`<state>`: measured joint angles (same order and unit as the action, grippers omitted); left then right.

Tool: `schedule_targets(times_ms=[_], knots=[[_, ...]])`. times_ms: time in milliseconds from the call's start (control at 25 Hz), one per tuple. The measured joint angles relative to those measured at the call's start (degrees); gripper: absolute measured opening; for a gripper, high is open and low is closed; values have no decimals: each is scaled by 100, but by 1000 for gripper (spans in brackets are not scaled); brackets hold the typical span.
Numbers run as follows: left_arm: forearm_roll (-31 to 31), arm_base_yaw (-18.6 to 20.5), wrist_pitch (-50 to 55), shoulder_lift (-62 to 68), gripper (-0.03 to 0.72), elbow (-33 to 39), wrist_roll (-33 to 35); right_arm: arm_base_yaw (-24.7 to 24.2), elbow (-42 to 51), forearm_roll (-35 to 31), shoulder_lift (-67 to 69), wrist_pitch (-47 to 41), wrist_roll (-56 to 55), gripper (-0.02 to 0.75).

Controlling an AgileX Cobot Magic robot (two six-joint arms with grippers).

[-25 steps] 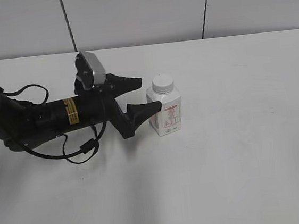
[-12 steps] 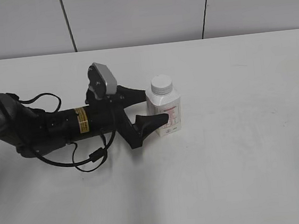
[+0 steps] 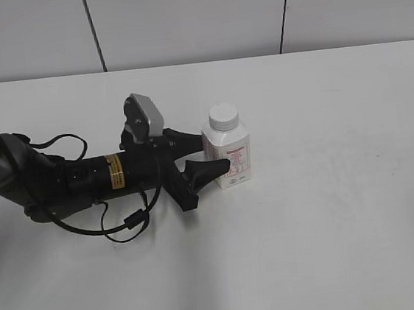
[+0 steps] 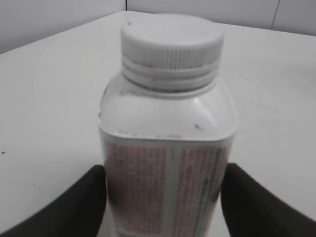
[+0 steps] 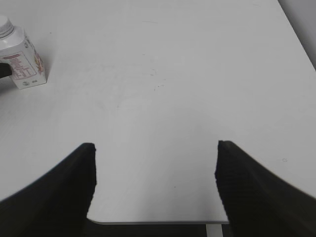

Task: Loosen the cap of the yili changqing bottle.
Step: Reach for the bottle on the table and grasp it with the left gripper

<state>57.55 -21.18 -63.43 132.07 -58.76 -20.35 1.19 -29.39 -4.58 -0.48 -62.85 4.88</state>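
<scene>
Left wrist view: left gripper [image 4: 163,197] jaws bracket the yili changqing bottle [image 4: 165,163] on the bench [image 3: 331,208], seemingly touching; cap [image 4: 171,40] untouched; right gripper [image 5: 154,182] wide, away.

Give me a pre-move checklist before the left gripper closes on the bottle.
1. Yili Changqing bottle upright on the table: ok.
2. Cap seated on the neck: ok.
3. Left gripper straddles the bottle body, one finger on each side: ok.
4. Fingers firmly clamping the body: cannot tell.
5. Right gripper open, away from the bottle: ok.
6. Right gripper positioned over the cap: not ok.
</scene>
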Motion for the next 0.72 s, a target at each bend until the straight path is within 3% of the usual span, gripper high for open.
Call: schedule_targets(times_ms=[240, 720], knots=[[10, -4, 7, 0, 358, 0, 0, 0, 0, 0, 0, 0, 0, 592], [16, -4, 7, 0, 351, 0, -6, 0, 0, 0, 0, 0, 0, 592]])
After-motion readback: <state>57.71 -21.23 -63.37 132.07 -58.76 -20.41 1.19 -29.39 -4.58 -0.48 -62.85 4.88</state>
